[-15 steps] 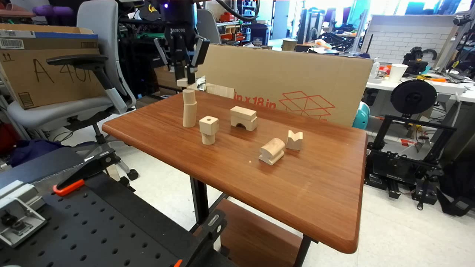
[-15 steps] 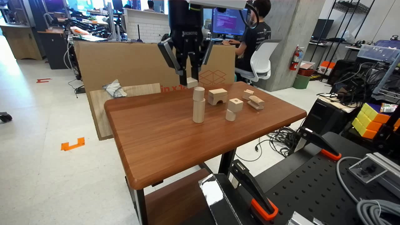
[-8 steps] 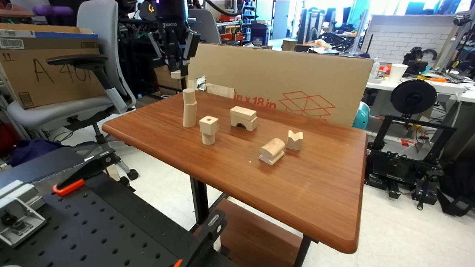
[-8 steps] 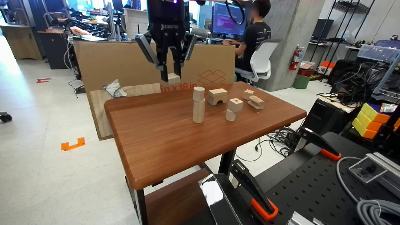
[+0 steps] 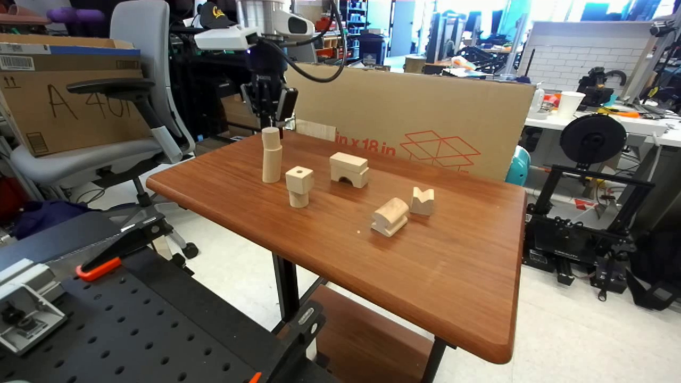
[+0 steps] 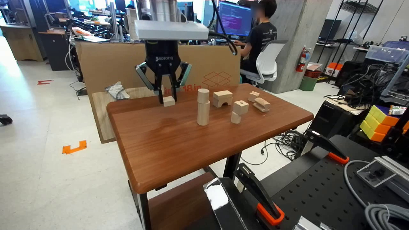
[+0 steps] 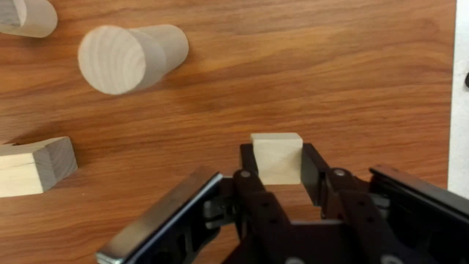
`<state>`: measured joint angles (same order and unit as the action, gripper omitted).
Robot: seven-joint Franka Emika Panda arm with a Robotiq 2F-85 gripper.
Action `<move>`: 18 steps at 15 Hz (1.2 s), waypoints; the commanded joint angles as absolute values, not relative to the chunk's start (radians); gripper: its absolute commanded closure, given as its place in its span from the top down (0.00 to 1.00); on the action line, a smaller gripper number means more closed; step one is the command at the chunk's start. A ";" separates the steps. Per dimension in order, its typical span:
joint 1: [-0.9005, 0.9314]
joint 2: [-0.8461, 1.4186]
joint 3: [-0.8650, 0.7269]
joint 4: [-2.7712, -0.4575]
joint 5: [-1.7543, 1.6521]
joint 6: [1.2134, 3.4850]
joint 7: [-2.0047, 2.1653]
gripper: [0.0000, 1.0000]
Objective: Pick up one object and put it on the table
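Observation:
A small pale wooden block [image 7: 277,161] sits between the black finger pads in the wrist view. My gripper [image 6: 167,98] is shut on this block [image 6: 169,101], both finger pads touching its sides. It holds the block low over the far left part of the reddish-brown table [image 6: 153,143] in an exterior view. A dark shadow shows on the wood below, so a gap seems to remain under the block. In an exterior view the gripper [image 5: 273,123] is behind the stacked cylinders, which hide the block.
Two stacked cylinders [image 6: 203,108] stand right of the gripper in an exterior view, but at the upper left in the wrist view [image 7: 113,60]. A cube on a short cylinder [image 6: 239,108], an arch with a block on top [image 6: 222,98], a rounded block [image 6: 262,104] and a notched block [image 5: 422,202] stand farther off.
The gripper has moved left past the cylinder stack in an exterior view, then down toward the table, with the block held throughout. The other wooden pieces have not moved.

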<state>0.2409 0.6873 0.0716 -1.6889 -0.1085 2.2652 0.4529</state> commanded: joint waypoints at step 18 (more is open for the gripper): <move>0.308 0.550 0.049 -1.576 -0.069 2.072 0.473 1.00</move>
<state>0.3180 0.7140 0.0425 -1.4607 -0.1065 2.1472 0.4903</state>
